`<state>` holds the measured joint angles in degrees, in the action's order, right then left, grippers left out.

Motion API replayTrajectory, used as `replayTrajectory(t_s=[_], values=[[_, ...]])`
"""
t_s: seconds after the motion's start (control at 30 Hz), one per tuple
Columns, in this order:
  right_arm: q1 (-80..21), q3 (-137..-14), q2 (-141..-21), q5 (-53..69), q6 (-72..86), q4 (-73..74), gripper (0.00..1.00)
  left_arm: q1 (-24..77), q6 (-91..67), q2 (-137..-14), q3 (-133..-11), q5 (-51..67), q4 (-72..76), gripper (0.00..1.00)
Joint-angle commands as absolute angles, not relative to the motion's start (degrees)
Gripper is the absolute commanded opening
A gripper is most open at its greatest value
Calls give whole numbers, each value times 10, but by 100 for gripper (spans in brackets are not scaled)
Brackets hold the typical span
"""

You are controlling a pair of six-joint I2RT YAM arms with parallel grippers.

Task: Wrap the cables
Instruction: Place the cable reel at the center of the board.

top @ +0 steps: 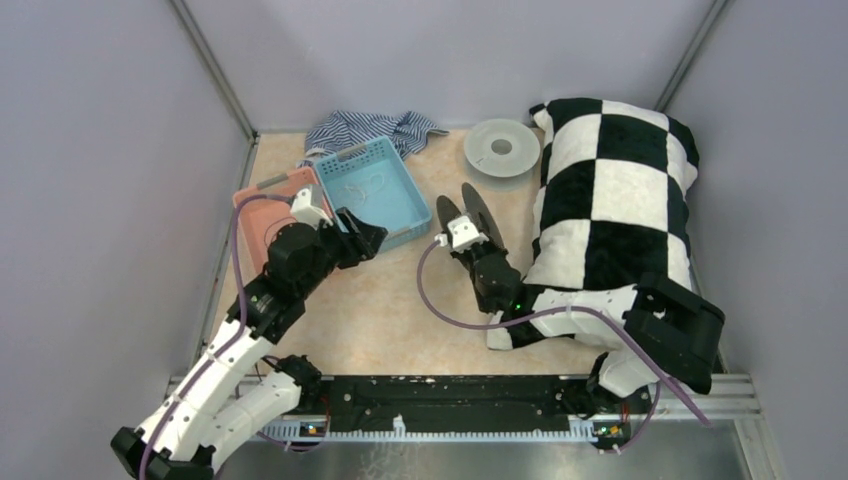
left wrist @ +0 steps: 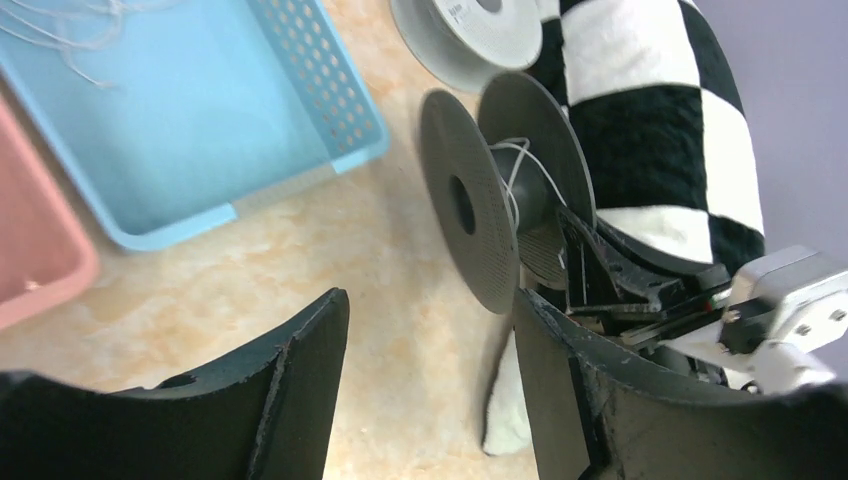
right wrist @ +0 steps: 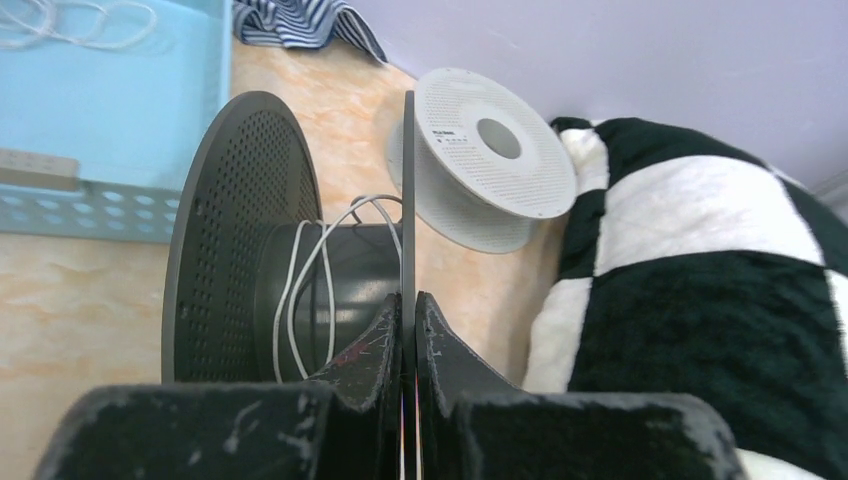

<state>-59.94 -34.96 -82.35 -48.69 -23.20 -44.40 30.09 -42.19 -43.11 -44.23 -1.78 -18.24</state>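
A white cable runs in a few loose turns round the hub of a black spool, which is held on edge above the table. My right gripper is shut on the thin right flange of that spool. More thin white cable lies in a loose tangle inside the blue basket. My left gripper is open over bare table just left of the black spool, with nothing between its fingers. The wound cable shows between the flanges.
A white spool lies flat behind the black one. A black-and-white checkered pillow fills the right side. A pink tray sits left of the basket, and a striped cloth lies behind it. Walls close in on three sides.
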Motion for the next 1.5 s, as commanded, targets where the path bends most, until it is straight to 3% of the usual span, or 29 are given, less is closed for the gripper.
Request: replayTrajectory(t_s=[0.0, 0.47, 0.6, 0.73, 0.77, 0.87, 0.93, 1.07, 1.23, 1.47], values=[[-610, -347, -865, -568, -396, -539, 0, 298, -371, -403, -488, -113, -248, 68], [-646, -326, -1128, -610, -759, -924, 0, 298, -370, -369, -509, -193, -294, 73], [-668, -325, -1155, -606, -763, -931, 17, 298, -374, -365, -510, -197, -296, 73], [-679, -324, -1141, -603, -732, -885, 54, 298, -377, -364, -509, -196, -295, 73], [-679, -323, -1133, -601, -722, -870, 66, 298, -378, -365, -508, -195, -296, 73], [-681, -324, -1095, -590, -681, -798, 91, 298, -378, -363, -506, -197, -294, 74], [-683, -334, -1065, -586, -627, -705, 98, 298, -380, -357, -503, -203, -289, 75], [-692, -352, -991, -567, -522, -520, 99, 298, -377, -352, -501, -206, -281, 75], [-698, -430, -872, -462, -318, -129, 99, 298, -370, -360, -508, -200, -285, 77], [-704, -523, -755, -314, -214, 120, 99, 298, -364, -377, -510, -200, -276, 82]])
